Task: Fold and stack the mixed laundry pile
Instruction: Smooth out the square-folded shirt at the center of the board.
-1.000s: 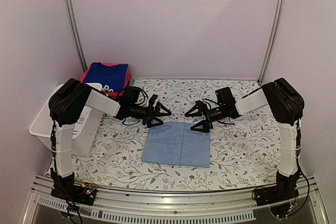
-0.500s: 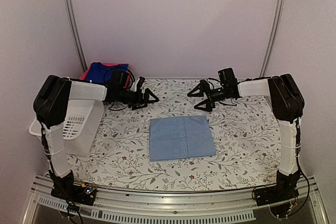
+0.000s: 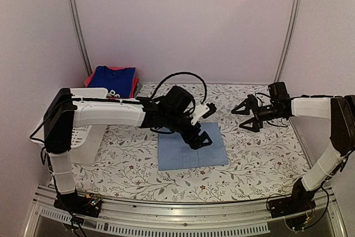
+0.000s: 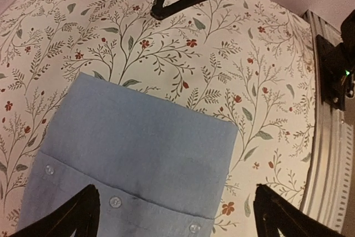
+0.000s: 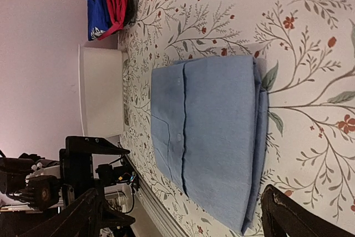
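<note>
The pale-blue button shirt [image 3: 183,156] lies folded flat near the middle of the counter [image 3: 260,154], a little toward the near edge. It is well apart from the small stack at the far-left corner, where a blue item with white print [image 3: 112,79] rests on a pink-red one [image 3: 135,85].

I judge the shirt light, soft and limp. Taken by one corner it would likely sag and fall open. The better hold is probably the thick layered edge facing the counter's right edge (the right wrist view shows the plies stacked there), pinching every layer, ideally at two points. The button strip adds only a little stiffness.

The left end effector [image 3: 204,127] hangs over the shirt's far-right part, jaws spread wide and empty. The right end effector [image 3: 244,117] is likewise wide open and holds nothing, above the counter toward the right edge and clear of the cloth.

Bare counter shows on every side of the shirt. The way to the stack runs past the white basket [image 3: 83,131] at the left edge, and the left arm lies across it.
</note>
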`<control>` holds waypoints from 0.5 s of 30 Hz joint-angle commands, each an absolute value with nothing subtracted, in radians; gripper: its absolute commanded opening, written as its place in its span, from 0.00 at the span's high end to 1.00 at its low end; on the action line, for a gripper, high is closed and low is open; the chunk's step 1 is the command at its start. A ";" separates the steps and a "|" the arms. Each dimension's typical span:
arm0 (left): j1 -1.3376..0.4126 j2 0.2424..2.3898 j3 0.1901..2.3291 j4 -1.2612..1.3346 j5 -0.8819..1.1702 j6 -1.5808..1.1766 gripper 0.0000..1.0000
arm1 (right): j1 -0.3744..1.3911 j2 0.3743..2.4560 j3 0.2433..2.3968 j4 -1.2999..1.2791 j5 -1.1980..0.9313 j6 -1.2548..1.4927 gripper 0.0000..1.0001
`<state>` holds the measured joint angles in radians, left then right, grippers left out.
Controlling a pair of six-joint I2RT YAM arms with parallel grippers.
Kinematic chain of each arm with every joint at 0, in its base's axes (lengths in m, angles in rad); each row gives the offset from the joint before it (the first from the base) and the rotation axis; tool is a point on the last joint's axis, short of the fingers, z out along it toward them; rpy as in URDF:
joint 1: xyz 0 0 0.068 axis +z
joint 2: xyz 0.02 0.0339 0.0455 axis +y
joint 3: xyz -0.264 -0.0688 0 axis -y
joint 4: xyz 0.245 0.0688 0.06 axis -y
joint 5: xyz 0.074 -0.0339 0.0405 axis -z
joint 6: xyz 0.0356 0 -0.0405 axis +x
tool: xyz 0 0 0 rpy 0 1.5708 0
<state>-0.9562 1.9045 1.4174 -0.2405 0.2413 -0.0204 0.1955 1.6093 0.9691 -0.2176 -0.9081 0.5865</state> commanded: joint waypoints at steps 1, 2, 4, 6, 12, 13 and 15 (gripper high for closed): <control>-1.043 2.038 1.541 -0.291 0.110 0.080 0.05 | 0.140 1.538 0.857 -0.255 -0.937 0.548 0.01; -1.066 2.071 1.569 -0.295 0.101 0.098 0.06 | 0.135 1.533 0.833 -0.253 -0.945 0.545 0.01; -1.108 2.141 1.626 -0.303 0.069 0.151 0.08 | 0.132 1.523 0.797 -0.248 -0.960 0.538 0.01; -1.139 2.213 1.697 -0.328 0.040 0.195 0.11 | 0.132 1.515 0.768 -0.240 -0.973 0.536 0.01; -1.184 2.317 1.775 -0.318 0.054 0.222 0.26 | 0.130 1.503 0.701 -0.207 -0.992 0.544 0.01; -1.190 2.325 1.770 -0.318 0.054 0.224 0.29 | 0.131 1.503 0.693 -0.204 -0.995 0.544 0.01; -1.202 2.340 1.760 -0.316 0.047 0.238 0.35 | 0.131 1.501 0.679 -0.192 -0.999 0.547 0.01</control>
